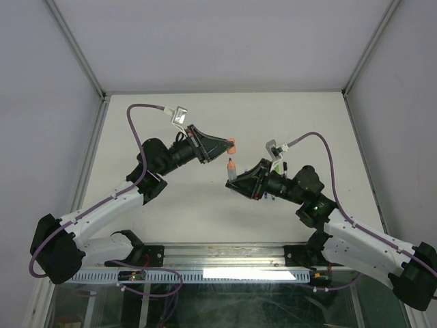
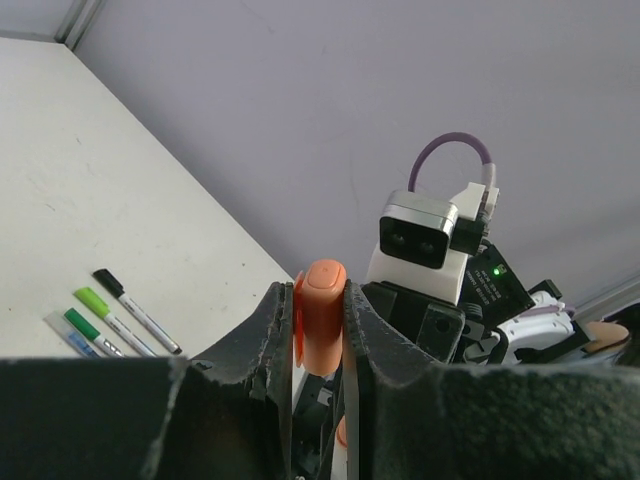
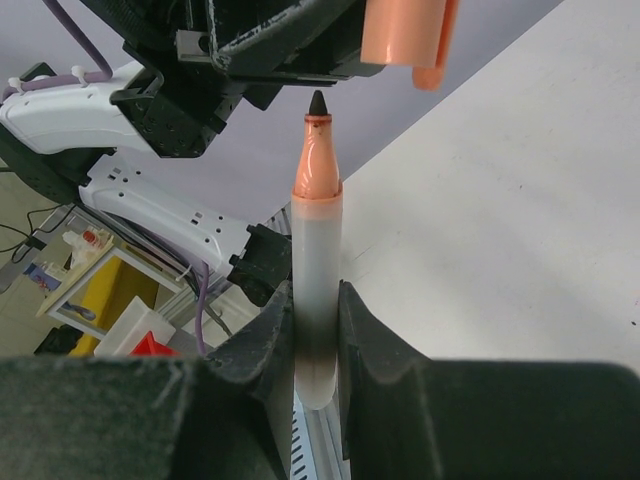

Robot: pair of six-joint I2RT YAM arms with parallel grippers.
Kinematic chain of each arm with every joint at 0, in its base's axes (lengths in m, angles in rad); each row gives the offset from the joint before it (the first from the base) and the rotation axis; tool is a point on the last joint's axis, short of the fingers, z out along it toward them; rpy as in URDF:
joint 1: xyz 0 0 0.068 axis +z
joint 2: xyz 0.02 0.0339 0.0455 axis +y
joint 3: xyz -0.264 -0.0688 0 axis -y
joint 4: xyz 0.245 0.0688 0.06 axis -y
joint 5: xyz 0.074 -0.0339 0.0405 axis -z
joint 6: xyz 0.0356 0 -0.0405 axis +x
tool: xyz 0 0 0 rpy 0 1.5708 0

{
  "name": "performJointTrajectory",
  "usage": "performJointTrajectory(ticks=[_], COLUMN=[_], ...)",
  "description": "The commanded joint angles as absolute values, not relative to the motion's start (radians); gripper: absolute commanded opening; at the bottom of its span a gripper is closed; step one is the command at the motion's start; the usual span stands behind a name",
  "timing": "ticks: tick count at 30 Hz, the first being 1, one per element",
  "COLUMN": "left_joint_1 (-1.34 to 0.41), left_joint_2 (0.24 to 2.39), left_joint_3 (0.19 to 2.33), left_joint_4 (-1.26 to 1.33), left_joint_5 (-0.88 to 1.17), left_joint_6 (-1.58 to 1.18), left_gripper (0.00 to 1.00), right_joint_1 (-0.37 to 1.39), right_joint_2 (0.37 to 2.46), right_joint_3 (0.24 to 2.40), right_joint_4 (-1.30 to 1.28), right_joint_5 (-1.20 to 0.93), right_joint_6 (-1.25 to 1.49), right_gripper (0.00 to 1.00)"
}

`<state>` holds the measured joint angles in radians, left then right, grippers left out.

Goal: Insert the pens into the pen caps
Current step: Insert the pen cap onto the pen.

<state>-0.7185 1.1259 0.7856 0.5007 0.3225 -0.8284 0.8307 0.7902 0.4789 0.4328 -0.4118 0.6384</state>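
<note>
Mid-air over the bench [image 1: 205,113], my left hand [image 1: 224,146] grips the orange cap [image 2: 322,315] and my right hand [image 3: 313,315] grips the orange-tipped pen [image 3: 316,230], nib leading, just short of the cap and seemingly slightly off its axis.

- From above I see even, soft light on the white table [image 1: 205,123], with only faint shadows on it
- A bright strip [image 1: 252,274] glares along the near edge
- On both wrist views my own dark fingers [image 2: 250,370] fill the bottom, underexposed and soft
- On the right wrist the pen [image 3: 315,270] is sharp; the orange cap [image 3: 405,35] above it looks slightly blurred
</note>
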Motion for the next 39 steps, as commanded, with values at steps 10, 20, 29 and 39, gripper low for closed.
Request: performJointTrajectory(ticks=[10,20,29,39], left_joint_1=[-0.714,-0.714,-0.714,-0.714], left_joint_2=[1.1,1.112,1.118,1.145], left_joint_3=[0.761,0.744,0.745,0.727], left_joint_4=[0.622,0.691,0.705,0.757], left_joint_5=[0.371,0.393,0.413,0.457], left_joint_6=[-0.86,-0.896,-0.901,-0.9], left_gripper=[0.0,0.0,0.0,0.0], right_joint_1=[0.828,0.827,0.827,0.827], right_joint_2=[0.754,0.76,0.754,0.734], right_joint_3=[0.505,0.503,0.502,0.506], right_joint_4=[0.461,0.459,0.458,0.453], right_joint_5=[-0.378,-0.374,-0.366,-0.353], right_joint_6=[0.658,0.661,0.665,0.666], right_gripper=[0.0,0.0,0.0,0.0])
